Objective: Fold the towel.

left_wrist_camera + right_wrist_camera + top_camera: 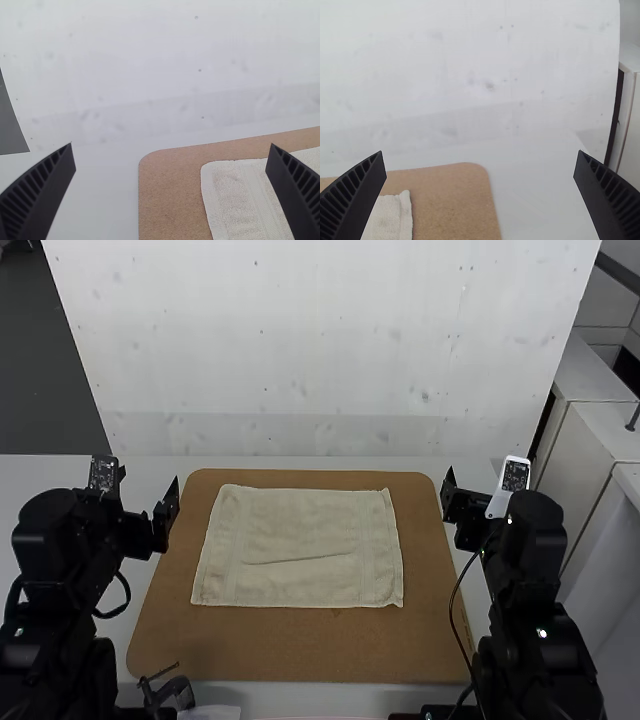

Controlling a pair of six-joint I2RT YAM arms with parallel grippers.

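Brown board (300,652) on white table (155,468), under spread towel (300,525); left tool (148,486), right tool (478,480) gaping wide, empty.

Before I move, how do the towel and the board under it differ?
The towel is cream, the board brown. The towel has a crease near its middle; the board looks smooth. The board is larger, showing around the towel. Both lie flat and are roughly rectangular.
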